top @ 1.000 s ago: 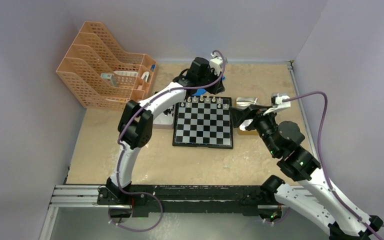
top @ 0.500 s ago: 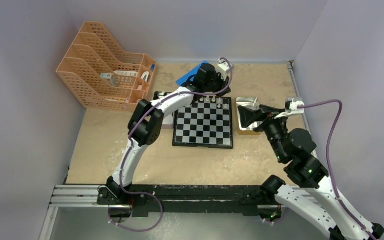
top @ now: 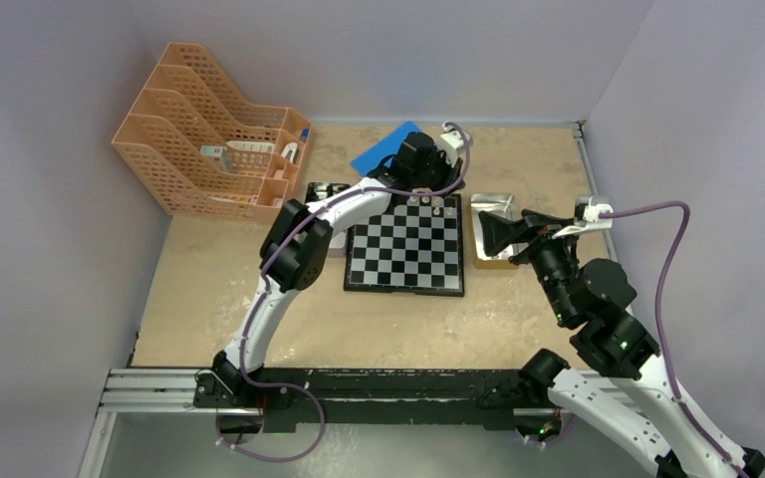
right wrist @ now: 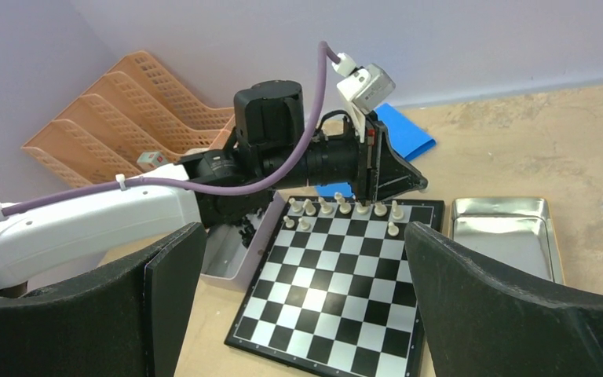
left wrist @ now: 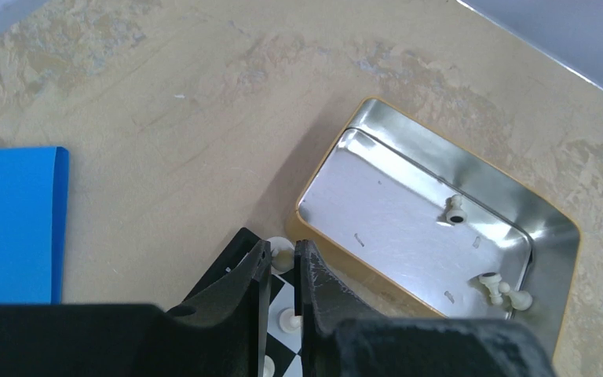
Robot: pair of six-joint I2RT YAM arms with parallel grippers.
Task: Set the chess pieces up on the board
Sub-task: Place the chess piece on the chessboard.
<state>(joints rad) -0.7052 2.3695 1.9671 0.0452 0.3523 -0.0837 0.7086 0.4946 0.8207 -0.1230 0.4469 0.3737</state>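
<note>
Board (top: 404, 251): centre of the table. White chess pieces (right wrist: 308, 208) stand along its far edge, and more lie in the tin (left wrist: 440, 155). My left gripper (left wrist: 282, 245): jaws narrow, over the board's far right corner; I cannot tell if it holds anything. My right gripper (right wrist: 305, 236): jaws wide, beside the tin.

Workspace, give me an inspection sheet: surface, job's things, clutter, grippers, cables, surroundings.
Surface: beige mottled tabletop.
Job's things: black-and-white checkered chessboard with cream-white chess pieces on its far rows only; three loose cream pieces lie in the shiny metal tin right of it; black pieces in the grey tray.
Clutter: orange mesh file rack, flat blue sheet, grey tray left of the board.
Grippers: left gripper shut at the board's far right corner, grip on a piece unclear; right gripper open, near the tin.
Cables: purple cable along each arm, none lying on the board.
Surroundings: pale lilac walls, metal rail at the near edge.
</note>
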